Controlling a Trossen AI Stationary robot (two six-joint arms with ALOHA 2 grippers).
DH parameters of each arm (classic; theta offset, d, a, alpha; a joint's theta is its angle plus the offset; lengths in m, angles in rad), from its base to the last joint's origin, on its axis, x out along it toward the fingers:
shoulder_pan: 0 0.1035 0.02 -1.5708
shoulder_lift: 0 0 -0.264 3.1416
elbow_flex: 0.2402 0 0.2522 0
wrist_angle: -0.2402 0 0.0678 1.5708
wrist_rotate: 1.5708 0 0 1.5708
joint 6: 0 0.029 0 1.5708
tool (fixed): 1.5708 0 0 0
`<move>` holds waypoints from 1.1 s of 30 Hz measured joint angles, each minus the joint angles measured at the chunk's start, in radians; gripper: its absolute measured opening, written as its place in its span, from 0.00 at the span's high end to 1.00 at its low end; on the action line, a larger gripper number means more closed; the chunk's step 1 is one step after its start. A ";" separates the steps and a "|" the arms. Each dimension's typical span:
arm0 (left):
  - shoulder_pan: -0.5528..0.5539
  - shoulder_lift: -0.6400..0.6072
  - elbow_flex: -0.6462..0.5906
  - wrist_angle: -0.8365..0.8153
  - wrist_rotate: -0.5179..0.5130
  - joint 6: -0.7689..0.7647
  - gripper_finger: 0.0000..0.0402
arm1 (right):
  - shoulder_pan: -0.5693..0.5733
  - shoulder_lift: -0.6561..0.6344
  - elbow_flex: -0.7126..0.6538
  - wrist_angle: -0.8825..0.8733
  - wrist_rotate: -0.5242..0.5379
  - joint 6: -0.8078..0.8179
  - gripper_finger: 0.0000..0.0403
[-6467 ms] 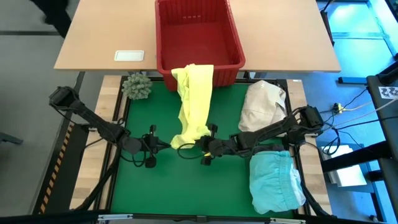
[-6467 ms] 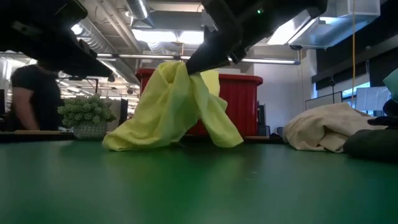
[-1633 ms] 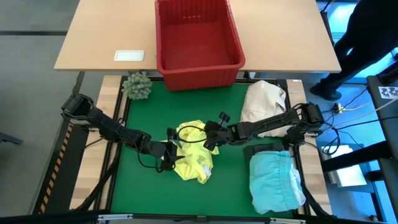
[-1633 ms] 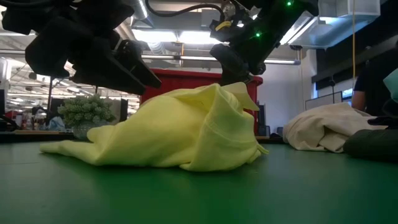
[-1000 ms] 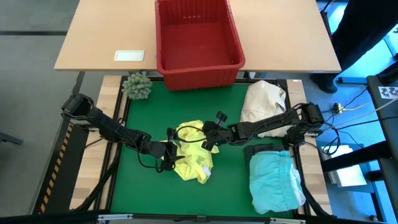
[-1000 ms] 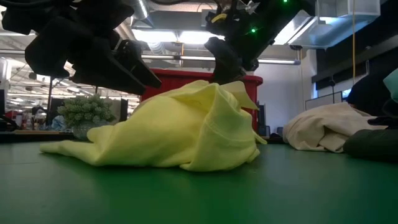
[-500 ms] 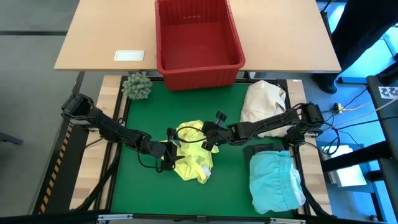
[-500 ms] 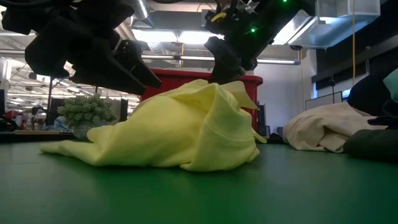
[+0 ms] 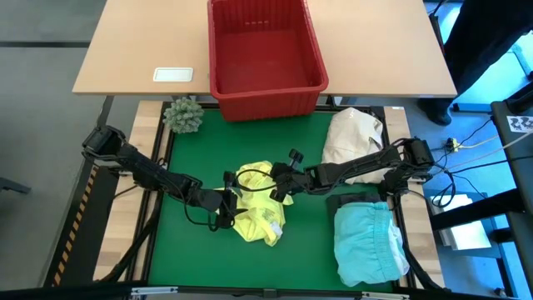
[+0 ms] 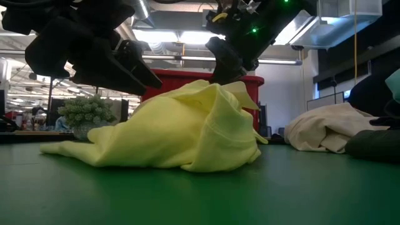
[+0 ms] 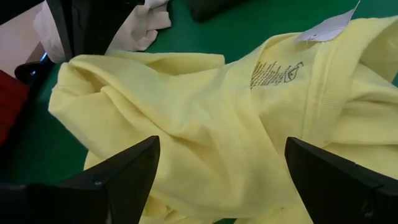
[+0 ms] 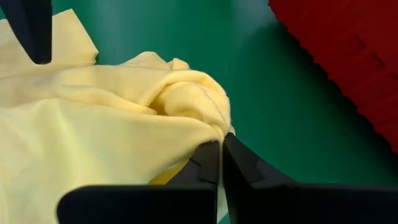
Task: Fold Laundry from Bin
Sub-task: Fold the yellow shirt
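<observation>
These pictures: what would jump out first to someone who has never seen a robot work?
The crumpled yellow garment in the middle of the green mat, with the right gripper shut on a fold and the left gripper open beside it. Behind stands the empty red bin; a turquoise garment lies at the mat's right.

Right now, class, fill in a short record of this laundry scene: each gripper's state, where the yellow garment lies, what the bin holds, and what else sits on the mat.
left gripper: open, over the yellow garment
right gripper: shut on a fold of the yellow garment
yellow garment: crumpled mid-mat, not folded
bin: red, empty, on the wooden table behind the mat
turquoise garment: at the mat's right edge, near side
cream cloth bundle: at the mat's right edge, far side
plant-like ball: the mat's far left corner
</observation>
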 joint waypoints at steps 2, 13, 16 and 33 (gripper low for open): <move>0.000 0.000 0.000 0.000 0.000 0.000 0.15 | 0.000 0.000 0.000 0.000 0.000 0.000 0.99; 0.000 0.000 0.000 0.000 0.001 -0.001 0.15 | 0.002 -0.005 0.000 -0.008 0.001 -0.056 0.62; 0.000 0.000 0.000 0.000 0.026 -0.015 0.15 | 0.008 -0.014 0.000 -0.017 -0.001 -0.056 0.50; -0.007 0.000 0.000 0.000 0.132 -0.187 0.15 | 0.266 -0.013 0.098 0.044 -0.135 -0.019 0.45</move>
